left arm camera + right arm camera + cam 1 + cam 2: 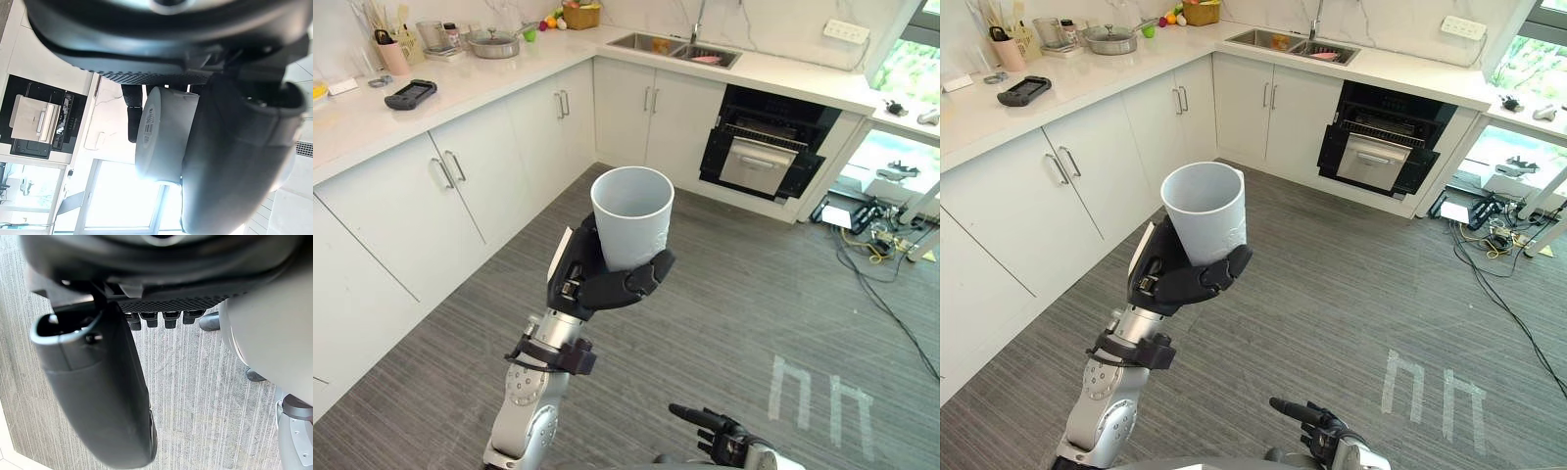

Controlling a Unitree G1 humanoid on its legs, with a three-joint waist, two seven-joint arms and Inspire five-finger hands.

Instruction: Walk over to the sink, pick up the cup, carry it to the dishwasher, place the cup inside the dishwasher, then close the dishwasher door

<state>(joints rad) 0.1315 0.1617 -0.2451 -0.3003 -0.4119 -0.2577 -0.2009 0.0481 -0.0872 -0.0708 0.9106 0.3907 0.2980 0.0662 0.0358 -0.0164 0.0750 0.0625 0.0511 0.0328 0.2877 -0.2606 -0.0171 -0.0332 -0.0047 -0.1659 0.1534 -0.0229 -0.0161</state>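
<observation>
**Item 1. White cup** (pixel 632 215). Held upright at the centre of the frame, mouth upward, above the grey plank floor (pixel 754 294). No contents can be seen. Upright carriage is judged to suit later setting-down in a rack.

**Item 2. Left hand** (pixel 597 279). Raised on its arm from the lower left. The thumb is wrapped round the lower part of the cup from the front and the fingers are set behind it, so the base is cradled and the rim left free.

**Item 3. Right hand** (pixel 720 436). Seen at the lower edge of the frame, low and idle, nothing held. Its fingers appear extended and relaxed, though little of them is shown.

**Item 4. Sink** (pixel 674 49). Set into the white worktop (pixel 489 83) at the upper centre, well apart from the cup.

**Item 5. Dishwasher** (pixel 759 162). Built in below the worktop at the upper right, beside the sink; its door is lowered, the dark interior exposed. It is well apart from the cup, so the carrying step is judged to be under way, with placing and door-closing not yet done.

**Item 6. Lidded pot** (pixel 494 42). Stood on the worktop at the upper left.
</observation>
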